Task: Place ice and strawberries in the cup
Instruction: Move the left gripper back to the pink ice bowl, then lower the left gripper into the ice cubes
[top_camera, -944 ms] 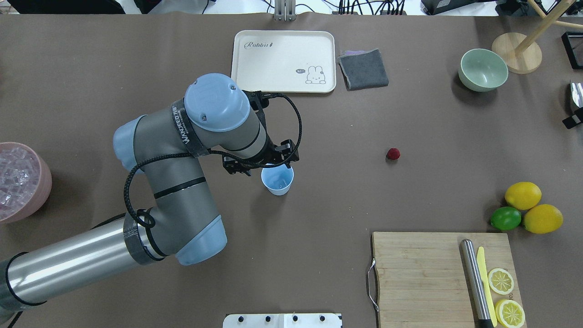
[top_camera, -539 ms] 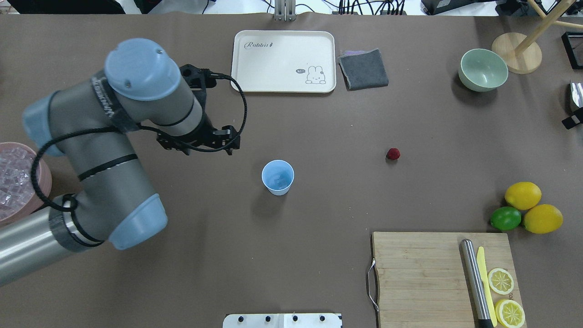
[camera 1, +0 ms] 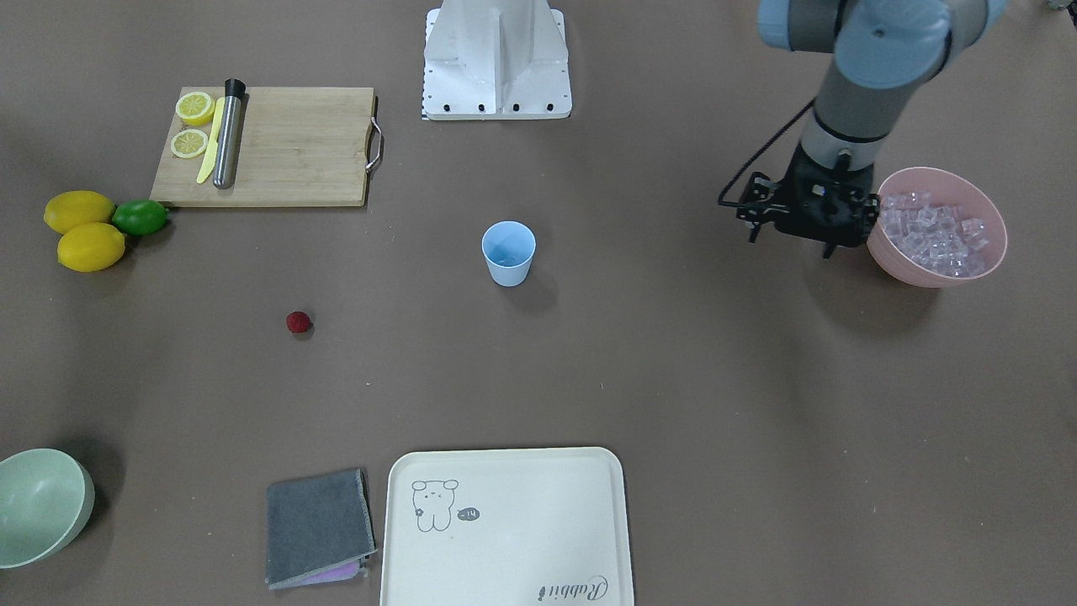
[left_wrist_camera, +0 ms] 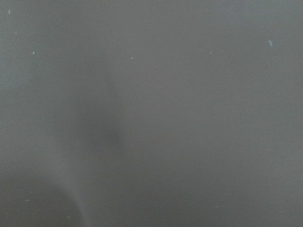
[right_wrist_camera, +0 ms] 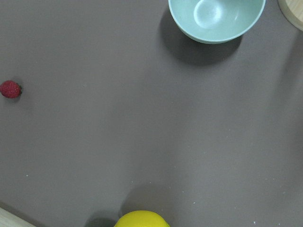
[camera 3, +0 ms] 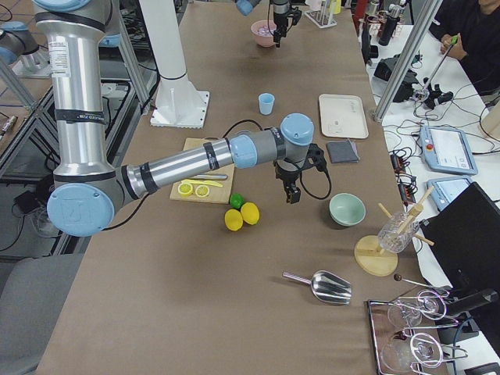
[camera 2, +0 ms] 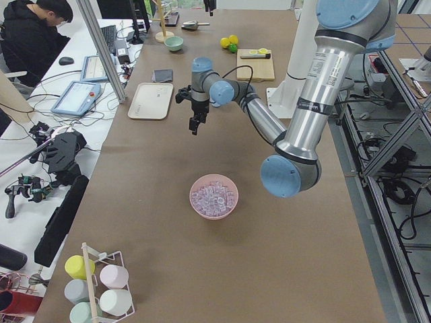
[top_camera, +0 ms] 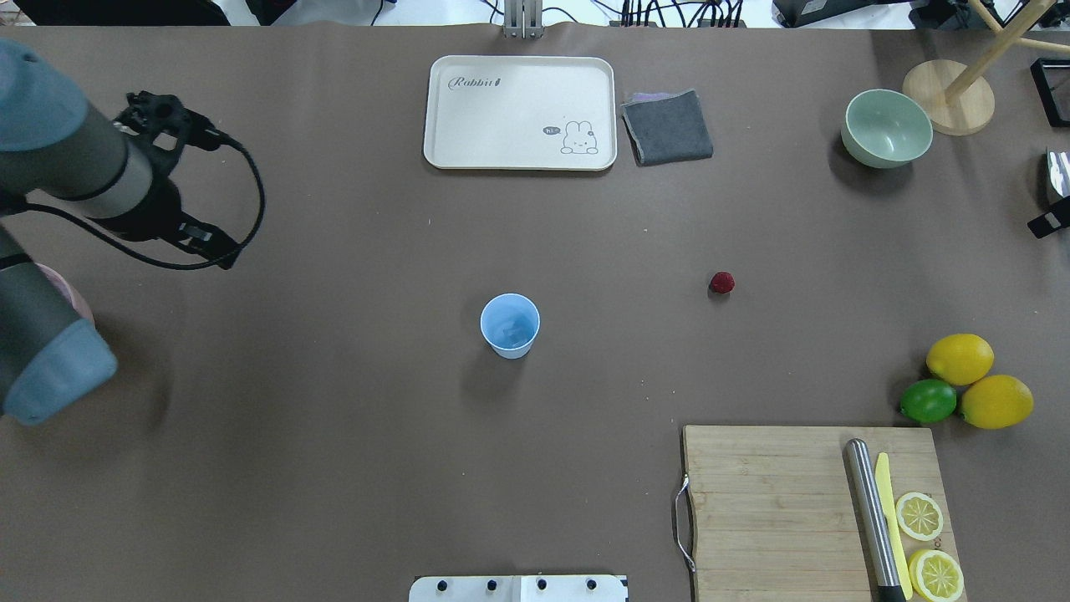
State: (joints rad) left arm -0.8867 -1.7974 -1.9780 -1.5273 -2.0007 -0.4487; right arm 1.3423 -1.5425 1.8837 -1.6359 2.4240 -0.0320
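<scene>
Overhead, the far left holds the left end effector [top_camera: 209, 247], hanging above the surface [top_camera: 334, 435] with its fingers pointing down; whether they are spread or pressed together I cannot tell. The arm hides nearly all of the pink bowl [camera 1: 925, 278] there. The front-facing view shows the bowl whole and full of ice [camera 1: 936, 231], with the end effector just beside its rim on the cup's side. Mid-surface the cup [top_camera: 510, 325] stands upright, long axis vertical, mouth up; something pale shows inside, too faint to name. Well apart to its right the strawberry [top_camera: 722, 283] lies on bare surface. The exterior right view shows the right end effector [camera 3: 293, 194], above the surface between the lemons [camera 3: 250, 212] and the mint bowl [camera 3: 347, 208]; I cannot tell its grip either. Its wrist camera catches the strawberry, that bowl and one lemon's top; the left wrist camera shows only blurred grey.
</scene>
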